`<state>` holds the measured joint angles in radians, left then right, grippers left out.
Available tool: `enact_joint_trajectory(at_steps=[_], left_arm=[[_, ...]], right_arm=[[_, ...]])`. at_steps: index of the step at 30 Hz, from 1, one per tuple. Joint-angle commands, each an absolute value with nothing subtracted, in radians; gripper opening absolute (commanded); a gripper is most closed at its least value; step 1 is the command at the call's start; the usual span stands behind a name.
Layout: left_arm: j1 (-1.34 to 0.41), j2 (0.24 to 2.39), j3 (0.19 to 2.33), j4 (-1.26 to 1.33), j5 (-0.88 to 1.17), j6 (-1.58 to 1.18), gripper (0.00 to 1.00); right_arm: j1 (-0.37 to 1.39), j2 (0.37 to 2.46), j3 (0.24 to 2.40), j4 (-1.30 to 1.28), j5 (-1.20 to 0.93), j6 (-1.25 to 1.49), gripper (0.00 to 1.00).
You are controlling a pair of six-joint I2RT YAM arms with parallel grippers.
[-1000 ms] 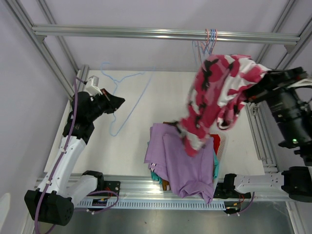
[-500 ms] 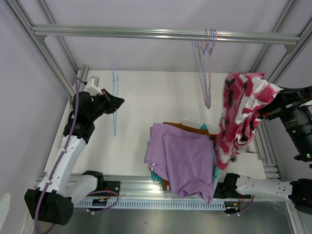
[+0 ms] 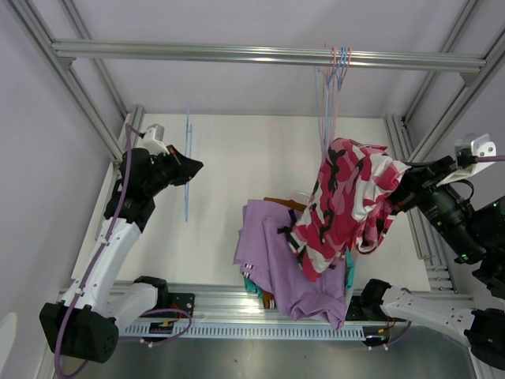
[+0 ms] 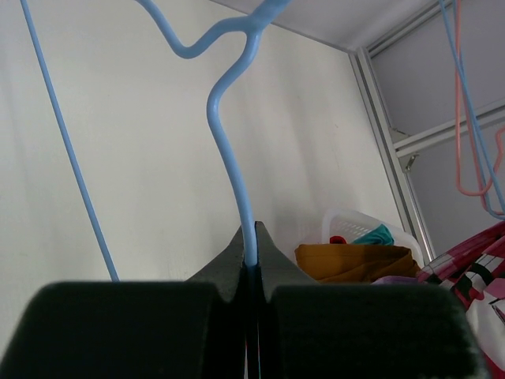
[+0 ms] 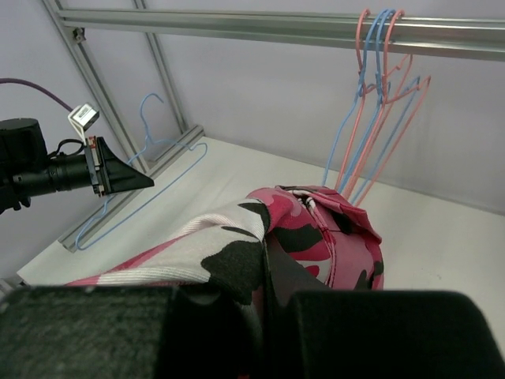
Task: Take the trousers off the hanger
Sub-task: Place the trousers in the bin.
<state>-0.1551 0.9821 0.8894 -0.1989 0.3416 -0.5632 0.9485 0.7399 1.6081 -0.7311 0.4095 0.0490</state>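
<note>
My right gripper [image 3: 402,192] is shut on the pink-white-black camouflage trousers [image 3: 347,205], which hang from it over the pile; they cover the lower middle of the right wrist view [image 5: 316,237]. My left gripper [image 3: 192,167] is shut on a bare blue hanger [image 3: 187,170], held upright at the left; its wire runs up from the jaws in the left wrist view [image 4: 229,150]. The lilac trousers [image 3: 288,257] lie on top of the pile, with rust-brown [image 3: 280,203] and teal [image 3: 348,268] cloth showing beneath. The red trousers show only as a scrap in the left wrist view [image 4: 338,239].
Several empty pink and blue hangers [image 3: 331,75] hang on the top rail [image 3: 237,54]. A white basket [image 4: 355,225] holds the pile near the front edge. Frame posts [image 3: 418,142] stand at the right and left sides.
My right gripper swung the camouflage trousers from the far right back left, so they now hang over the pile. The blue hanger in my left gripper has turned edge-on and stayed upright.
</note>
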Motion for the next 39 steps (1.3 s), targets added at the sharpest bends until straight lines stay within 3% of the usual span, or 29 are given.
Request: enact_joint_trajectory(at_steps=[1, 13, 25, 39], left_arm=[[-0.164, 0.98, 0.923, -0.183, 0.328, -0.534, 0.01], [-0.172, 0.979, 0.93, -0.187, 0.325, -0.526, 0.0], [-0.196, 0.985, 0.934, -0.199, 0.304, -0.511, 0.0], [-0.215, 0.98, 0.94, -0.207, 0.29, -0.502, 0.01]], right_arm=[[0.94, 0.704, 1.673, -0.61, 0.39, 0.061, 0.0], [0.904, 0.73, 1.831, -0.735, 0.364, 0.023, 0.0], [0.902, 0.707, 1.799, -0.779, 0.301, 0.028, 0.0], [0.9, 0.657, 1.319, -0.508, 0.1, 0.162, 0.0]])
